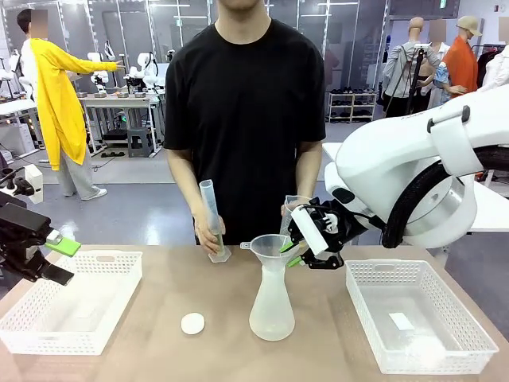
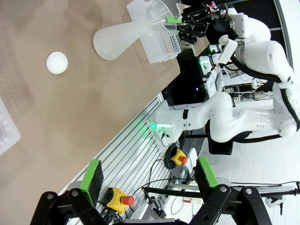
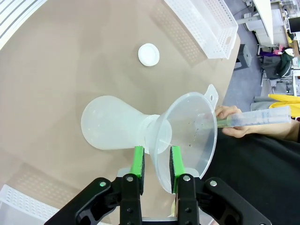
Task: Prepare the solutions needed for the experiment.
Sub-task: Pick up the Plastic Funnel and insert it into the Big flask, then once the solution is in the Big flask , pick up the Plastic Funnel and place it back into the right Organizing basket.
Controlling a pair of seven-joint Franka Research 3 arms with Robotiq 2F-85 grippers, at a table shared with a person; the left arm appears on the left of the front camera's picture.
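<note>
the flask looks light, rigid, tippy plastic, best held at its neck; right gripper straddles the funnel, grip unclear; left gripper gapes empty

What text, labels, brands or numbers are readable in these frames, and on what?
No text is legible.
measuring cylinder: scale marks too faint to read.
white slip in the right basket: no print legible.
flask and funnel: no markings seen.
</note>
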